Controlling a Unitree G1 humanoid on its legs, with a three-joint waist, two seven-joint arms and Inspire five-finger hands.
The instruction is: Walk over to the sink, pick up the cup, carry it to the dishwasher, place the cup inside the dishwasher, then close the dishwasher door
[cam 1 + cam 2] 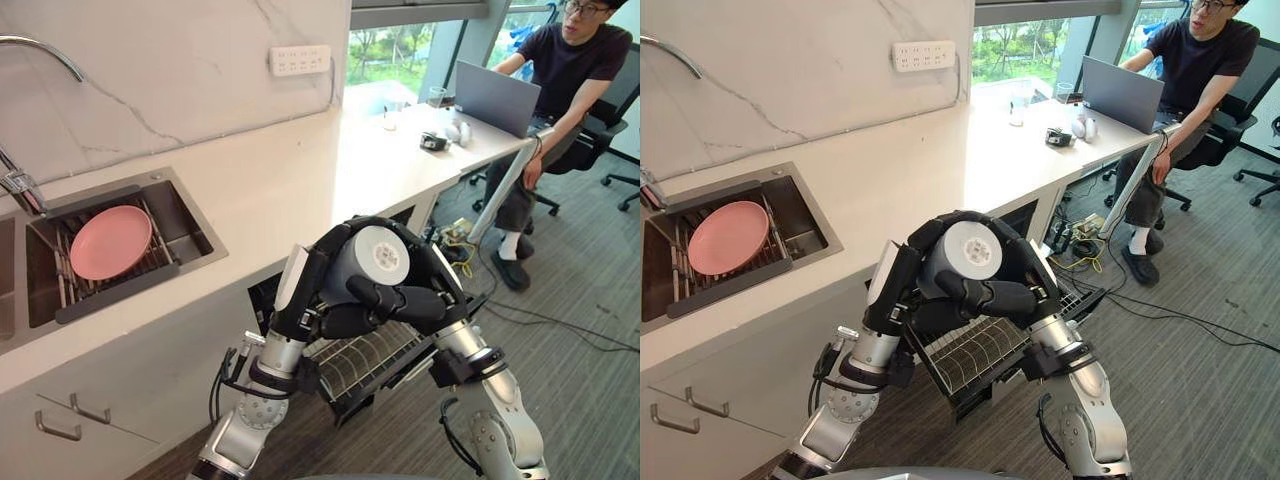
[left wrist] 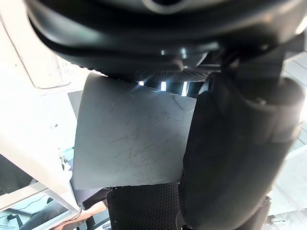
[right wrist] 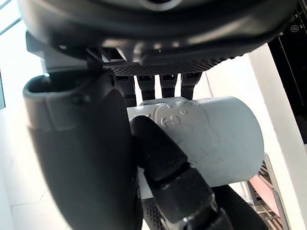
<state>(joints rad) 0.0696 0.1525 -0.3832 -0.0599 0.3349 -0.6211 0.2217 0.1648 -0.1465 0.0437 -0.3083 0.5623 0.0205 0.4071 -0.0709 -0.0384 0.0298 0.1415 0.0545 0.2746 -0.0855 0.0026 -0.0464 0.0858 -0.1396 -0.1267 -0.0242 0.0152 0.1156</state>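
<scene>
Cup [image 1: 372, 262], grey, is clasped between left hand [image 1: 316, 287] and right hand [image 1: 415, 302] above the pulled-out dishwasher rack [image 1: 365, 360]; a pink plate [image 1: 110, 242] lies in the sink [image 1: 190, 225]. Left wrist view: fingers curl round the cup's side. Right wrist view: fingers and thumb wrap it too

You have no text, number or sign here that can be read. The round base of the cup [image 1: 383, 255] carries a raised ring of marks and small figures, but they are too faint and small to make out.
</scene>
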